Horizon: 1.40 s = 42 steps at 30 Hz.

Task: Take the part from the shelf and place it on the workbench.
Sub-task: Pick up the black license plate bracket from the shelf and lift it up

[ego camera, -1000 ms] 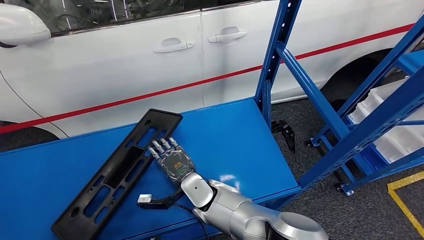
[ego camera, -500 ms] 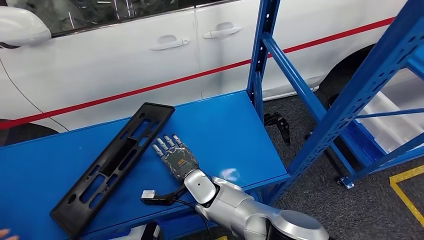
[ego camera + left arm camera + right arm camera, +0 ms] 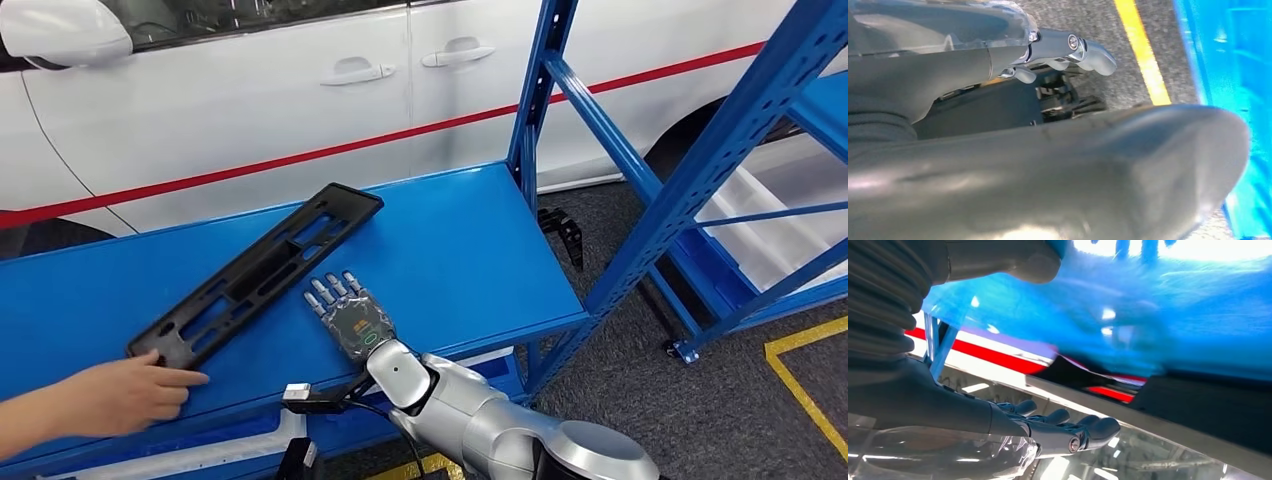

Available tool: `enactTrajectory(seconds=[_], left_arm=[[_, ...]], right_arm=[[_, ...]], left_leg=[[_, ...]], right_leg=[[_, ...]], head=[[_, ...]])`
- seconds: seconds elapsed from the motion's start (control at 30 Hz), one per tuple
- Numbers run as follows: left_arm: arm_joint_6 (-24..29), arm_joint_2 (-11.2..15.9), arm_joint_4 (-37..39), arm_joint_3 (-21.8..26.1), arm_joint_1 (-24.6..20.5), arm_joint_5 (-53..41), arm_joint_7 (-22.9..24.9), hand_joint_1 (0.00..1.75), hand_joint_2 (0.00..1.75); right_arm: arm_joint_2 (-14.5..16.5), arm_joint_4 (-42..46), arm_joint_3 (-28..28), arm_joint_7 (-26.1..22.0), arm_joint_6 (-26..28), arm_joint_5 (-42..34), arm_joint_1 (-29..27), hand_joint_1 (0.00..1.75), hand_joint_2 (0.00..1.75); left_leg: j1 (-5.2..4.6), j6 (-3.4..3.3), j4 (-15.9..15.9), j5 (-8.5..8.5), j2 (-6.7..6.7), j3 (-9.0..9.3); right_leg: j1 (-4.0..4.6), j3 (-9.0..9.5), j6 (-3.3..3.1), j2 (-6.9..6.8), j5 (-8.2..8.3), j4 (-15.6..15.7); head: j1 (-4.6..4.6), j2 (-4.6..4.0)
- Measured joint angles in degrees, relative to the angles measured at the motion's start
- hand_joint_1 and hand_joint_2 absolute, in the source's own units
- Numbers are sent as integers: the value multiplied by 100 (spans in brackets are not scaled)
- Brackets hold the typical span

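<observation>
**Part down on the table, right hand clear of it**

The black part (image 3: pixel 255 273), a long slotted plastic panel, lies flat on the blue table (image 3: pixel 470 250), running diagonally from the near left toward the far middle. The robot's right hand (image 3: pixel 350 318) rests over the table surface just beside the part's near edge, fingers stretched out flat and a little apart, holding nothing. In the right wrist view the same hand (image 3: pixel 1048 432) shows its fingers extended with the blue surface and a dark edge of the part beyond them.

The left hand (image 3: pixel 1068 52) appears in its own wrist view hanging near the floor beside a yellow line (image 3: pixel 1143 55); it is open. Nothing is seen in it.

A person's hand (image 3: pixel 120 395) reaches in from the near left and touches the near end of the part.

Judging from this layout, the placing step looks complete: the part sits fully on the table and is released. The next move likely calls for drawing the right arm back from the table without brushing the part, keeping well apart from the person's hand. The blue shelf frame (image 3: pixel 700 170) stands to the right.
</observation>
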State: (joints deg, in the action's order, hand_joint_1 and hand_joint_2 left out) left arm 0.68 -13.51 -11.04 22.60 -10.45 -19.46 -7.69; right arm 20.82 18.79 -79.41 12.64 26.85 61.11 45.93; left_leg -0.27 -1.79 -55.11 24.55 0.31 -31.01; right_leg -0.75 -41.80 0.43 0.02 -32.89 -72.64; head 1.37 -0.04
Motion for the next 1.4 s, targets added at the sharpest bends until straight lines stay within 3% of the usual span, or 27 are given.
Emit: enactTrajectory(seconds=[0.03, 0.07, 0.13, 0.2, 0.27, 0.33, 0.37, 0.47, 0.5, 0.53, 0.57, 0.6, 0.63, 0.67, 0.73, 0.77, 0.83, 0.87, 0.9, 1.0, 1.03, 1.07, 1.1, 1.17, 1.23, 1.33, 1.4], left_arm=[[0, 2, 0, 0, 3, 3, -5, 0, 0], [0, 4, 0, 0, 4, 7, -12, 0, 0], [4, 7, 0, 0, 3, 20, -34, 0, 0], [14, 8, 0, 3, 1, 39, -62, 0, 0], [20, 12, 0, 9, 3, 65, -87, 0, 0], [27, 19, 0, 20, 9, 85, -105, 0, 0], [33, 22, 0, 26, 14, 94, -114, 0, 0], [65, 32, 0, 49, 18, 108, -147, 0, 0], [75, 37, 0, 56, 19, 108, -158, 0, 0], [81, 41, 0, 61, 21, 108, -167, 0, 0], [85, 45, 0, 65, 22, 108, -173, 0, 0], [89, 49, 0, 67, 22, 107, -176, 0, 0], [92, 51, 0, 69, 18, 107, -181, 0, 0], [97, 54, 0, 71, 12, 105, -191, 0, 0], [116, 57, 0, 72, 1, 97, -233, 0, 0], [132, 58, 0, 72, -1, 92, -256, 0, 0], [174, 61, 0, 73, 7, 81, -292, 0, 0], [191, 61, 0, 74, 11, 80, -302, 0, 0], [202, 61, 0, 75, 14, 79, -312, 0, 0], [212, 63, 0, 84, 28, 82, -346, 0, 0], [215, 65, 0, 91, 38, 85, -357, 0, 0], [217, 67, 0, 98, 48, 87, -365, 0, 0], [219, 69, 0, 105, 56, 90, -372, 0, 0], [221, 71, 0, 115, 60, 95, -381, 0, 0], [236, 72, 0, 120, 59, 108, -400, 0, 0], [277, 77, 0, 133, 73, 125, -438, 0, 0], [294, 80, 0, 146, 87, 128, -459, 0, 0]], right_arm=[[-2, 5, 0, -14, 2, -1, 0, 0, 175], [-2, 17, 0, -31, 3, -1, 2, 0, 175], [-2, 63, 0, -64, 4, -1, 18, 0, 175], [5, 125, -2, -75, -2, 2, 29, 0, 175], [12, 171, -8, -76, -7, 2, 22, 0, 175], [12, 201, -23, -77, -11, 1, 6, 0, 175], [12, 220, -34, -78, -13, -1, -1, 0, 175], [11, 250, -61, -83, -16, -20, -34, 0, 175], [11, 250, -65, -84, -15, -30, -53, 0, 175], [11, 250, -69, -85, -14, -39, -71, 0, 175], [10, 250, -75, -86, -13, -49, -86, 0, 175], [11, 250, -81, -86, -11, -56, -96, 0, 175], [11, 252, -87, -86, -8, -65, -99, 0, 175], [11, 259, -92, -85, -4, -74, -100, 0, 175], [11, 275, -99, -82, 7, -91, -97, 0, 175], [12, 282, -103, -82, 13, -96, -97, 0, 175], [11, 288, -114, -85, 20, -98, -99, 0, 175], [9, 290, -120, -90, 21, -99, -99, 0, 175], [7, 291, -126, -96, 22, -99, -98, 0, 175], [-7, 292, -139, -157, 23, -111, -120, 0, 175], [-14, 292, -143, -177, 23, -116, -134, 0, 175], [-19, 292, -146, -187, 23, -122, -144, 0, 175], [-22, 292, -149, -189, 23, -126, -149, 0, 175], [-23, 295, -155, -191, 23, -131, -143, 0, 175], [-21, 315, -161, -194, 23, -132, -136, 0, 175], [-19, 361, -173, -191, 22, -133, -157, 0, 175], [-18, 408, -184, -187, 23, -132, -158, 0, 175]], left_leg=[[-4, 6, -17, -50, 4, -87], [-6, 16, -41, -92, 7, -169], [-8, 46, -117, -153, 6, -316], [-20, 94, -207, -196, -1, -415], [-23, 162, -244, -253, -6, -460], [-2, 233, -268, -254, -15, -500], [13, 265, -369, -125, -19, -552], [63, 354, -1273, 666, -22, -838], [77, 375, -1620, 829, -22, -906], [84, 389, -1839, 852, -22, -910], [89, 396, -1879, 750, -22, -831], [92, 393, -1725, 574, -22, -661], [93, 381, -1400, 416, -22, -405], [86, 360, -983, 361, -23, -106], [59, 294, -296, 452, -24, 334], [37, 255, -138, 512, -24, 413], [33, 165, -54, 458, -17, 399], [40, 123, -30, 405, -13, 384], [51, 79, -8, 351, -7, 361], [36, 16, -22, 242, 5, 224], [30, 17, -39, 218, 6, 176], [28, 20, -62, 204, 6, 134], [27, 26, -93, 199, 3, 99], [17, 54, -179, 216, -3, 36], [0, 106, -260, 236, -5, -32], [2, 192, -286, 238, 1, -84], [14, 252, -456, 377, -2, -156]], right_leg=[[-1, 25, 5, -1, 16, -168], [-1, 145, 4, -1, 137, -136], [0, 662, -20, -1, 385, 459], [19, 1157, -63, 5, 365, 1184], [50, 1290, -120, 12, 304, 1447], [48, 1233, -196, -3, 387, 1468], [42, 1186, -237, -13, 445, 1482], [42, 959, -306, -32, 635, 1489], [48, 871, -309, -37, 694, 1483], [52, 781, -306, -42, 751, 1473], [54, 693, -300, -46, 804, 1460], [53, 612, -290, -47, 850, 1444], [53, 546, -276, -45, 891, 1426], [61, 496, -256, -42, 925, 1408], [70, 448, -194, -45, 992, 1393], [68, 442, -156, -50, 1029, 1400], [47, 429, -78, -56, 1075, 1411], [41, 394, -48, -51, 1017, 1351], [37, 325, -25, -43, 888, 1203], [32, -84, 12, -26, 264, 148], [32, -158, 18, -26, 169, -110], [32, -121, 18, -26, 195, -138], [32, 24, 11, -26, 308, 45], [38, 484, -28, -23, 574, 760], [51, 740, -78, -17, 662, 1235], [65, 731, -159, -6, 666, 1323], [41, 733, -217, -12, 700, 1361]], head=[[1, 0], [0, 0], [1, 0], [3, 0], [5, 0], [3, 0], [6, 0], [19, 0], [20, 0], [19, 0], [20, 0], [20, 0], [20, 0], [20, 0], [16, 0], [14, 0], [12, 0], [10, 0], [9, 0], [7, -1], [7, -1], [8, -1], [8, -1], [8, 0], [12, 0], [13, 0], [16, 0]])
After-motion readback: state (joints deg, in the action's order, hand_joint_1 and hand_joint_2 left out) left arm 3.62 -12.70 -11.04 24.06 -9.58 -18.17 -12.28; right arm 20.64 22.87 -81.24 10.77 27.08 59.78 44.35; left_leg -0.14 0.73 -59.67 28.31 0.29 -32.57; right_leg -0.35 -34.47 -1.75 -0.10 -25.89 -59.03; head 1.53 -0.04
